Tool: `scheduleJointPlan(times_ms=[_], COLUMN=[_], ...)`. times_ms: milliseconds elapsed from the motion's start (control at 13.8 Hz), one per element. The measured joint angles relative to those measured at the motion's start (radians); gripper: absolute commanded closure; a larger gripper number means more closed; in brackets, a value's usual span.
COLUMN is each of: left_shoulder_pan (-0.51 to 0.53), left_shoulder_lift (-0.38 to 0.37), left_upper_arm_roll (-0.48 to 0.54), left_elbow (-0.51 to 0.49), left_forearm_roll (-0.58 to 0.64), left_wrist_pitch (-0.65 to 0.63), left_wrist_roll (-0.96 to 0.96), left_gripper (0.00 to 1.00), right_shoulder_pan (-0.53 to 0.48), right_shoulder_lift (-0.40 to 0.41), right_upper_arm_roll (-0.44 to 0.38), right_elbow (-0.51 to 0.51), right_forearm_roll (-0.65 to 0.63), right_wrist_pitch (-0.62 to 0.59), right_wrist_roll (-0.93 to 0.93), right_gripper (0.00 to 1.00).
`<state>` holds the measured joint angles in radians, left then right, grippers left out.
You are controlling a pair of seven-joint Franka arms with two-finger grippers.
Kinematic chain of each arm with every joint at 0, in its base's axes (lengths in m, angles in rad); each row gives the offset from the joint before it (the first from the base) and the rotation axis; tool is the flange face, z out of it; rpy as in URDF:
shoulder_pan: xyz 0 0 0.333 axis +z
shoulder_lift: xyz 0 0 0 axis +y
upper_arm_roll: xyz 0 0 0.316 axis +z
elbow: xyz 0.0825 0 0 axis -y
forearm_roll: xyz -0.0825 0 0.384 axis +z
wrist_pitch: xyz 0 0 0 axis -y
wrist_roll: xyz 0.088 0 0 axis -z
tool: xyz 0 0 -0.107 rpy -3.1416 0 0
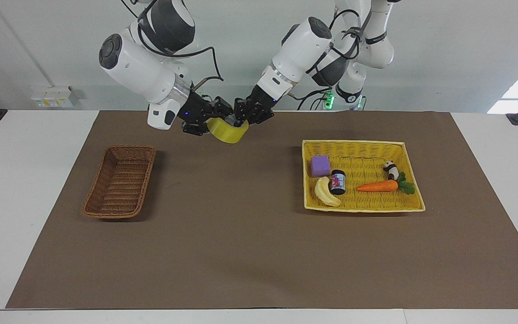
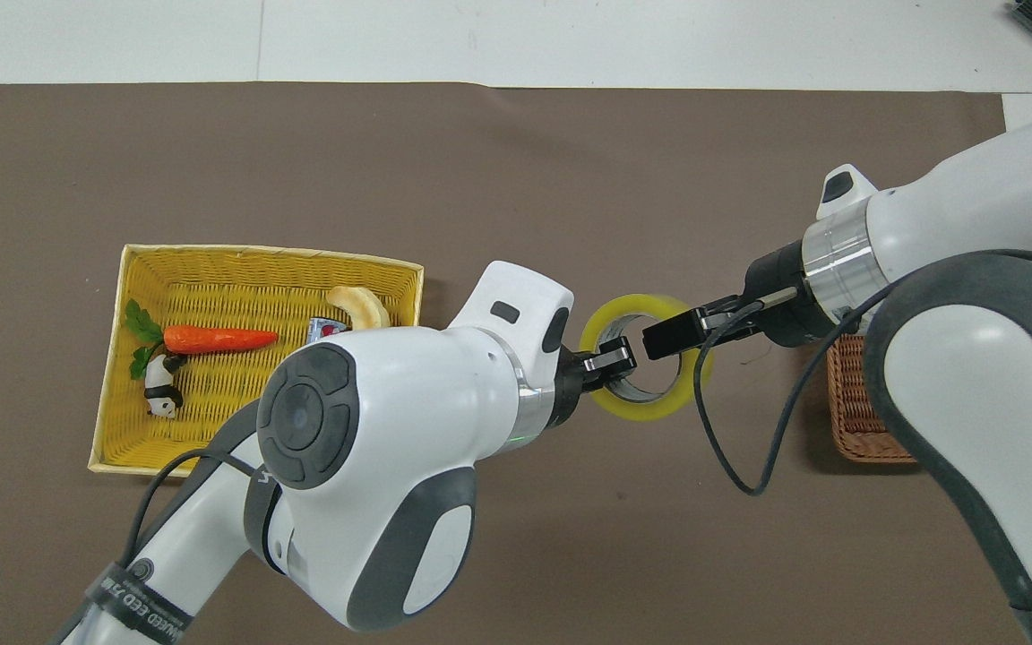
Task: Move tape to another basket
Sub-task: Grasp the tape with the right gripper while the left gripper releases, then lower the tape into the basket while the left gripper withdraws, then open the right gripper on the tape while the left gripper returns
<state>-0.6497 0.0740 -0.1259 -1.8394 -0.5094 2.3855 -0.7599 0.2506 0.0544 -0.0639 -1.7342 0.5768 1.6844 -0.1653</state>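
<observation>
Facing view. The tape [image 1: 228, 131] hangs in the air over the brown mat [image 1: 250, 252], between the two grippers, over ground between the wicker basket [image 1: 120, 181] and the yellow basket [image 1: 362, 176] and nearer to the robots than either. The left gripper [image 1: 242, 120] meets the roll at the edge toward the left arm's end, its fingers narrowed upon the wall. The right gripper [image 1: 210, 122] meets the other edge; its fingers merge with the roll's dark interior, so whether they pinch the wall cannot be told here. The wicker basket lies at the right arm's end of the table. The yellow basket, at the left arm's end, holds a purple cube [image 1: 320, 166], a small dark jar [image 1: 338, 182], a banana [image 1: 326, 192], a carrot [image 1: 378, 186] and a panda figure [image 1: 391, 170].

Overhead view. The tape [image 2: 655, 409] shows as a ring. The left gripper [image 2: 614, 360] has one fingertip inside the ring, clamped on the wall; its wrist covers the rest. The right gripper [image 2: 670, 335] lies across the ring's rim, a dark block whose fingertips cannot be separated. The right arm's bulk hides most of the wicker basket [image 2: 852, 421]; only one corner shows. The left arm's elbow covers part of the yellow basket [image 2: 211, 260], hiding the cube and most of the jar; the banana [image 2: 359, 306], carrot [image 2: 216, 339] and panda figure [image 2: 160, 390] remain visible.
</observation>
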Motion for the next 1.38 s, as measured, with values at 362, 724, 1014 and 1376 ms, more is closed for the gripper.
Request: scheduleJointPlan(times_ms=[362, 724, 1014, 1376], left_shoulder_pan=[0.001, 0.100, 0.281, 0.478], left_shoulder_lift=[-0.023, -0.045, -0.054, -0.055], left_upper_arm_roll=[0.007, 0.033, 0.041, 0.044], left_elbow=[0.008, 0.010, 0.013, 0.043], left_forearm_roll=[-0.005, 0.013, 0.150, 0.223], left_wrist_pitch=[0.079, -0.090, -0.282, -0.427], left_wrist_roll=[-0.138, -0.140, 0.010, 0.336], left_gripper=[0.00, 0.00, 0.00, 0.00], right_shoulder_pan=[-0.100, -0.253, -0.438, -0.510], right_shoulder_lift=[0.007, 0.018, 0.114, 0.225], right_upper_arm_roll=[-0.009, -0.016, -0.023, -0.021], right_elbow=[-0.007, -0.019, -0.055, -0.076], right_forearm_roll=[-0.005, -0.179, -0.186, -0.180], right_wrist_pitch=[0.000, 0.003, 0.054, 0.143], right_wrist_roll=[-0.006, -0.124, -0.353, -0.440], right_gripper=[1.00, 1.00, 1.00, 1.00])
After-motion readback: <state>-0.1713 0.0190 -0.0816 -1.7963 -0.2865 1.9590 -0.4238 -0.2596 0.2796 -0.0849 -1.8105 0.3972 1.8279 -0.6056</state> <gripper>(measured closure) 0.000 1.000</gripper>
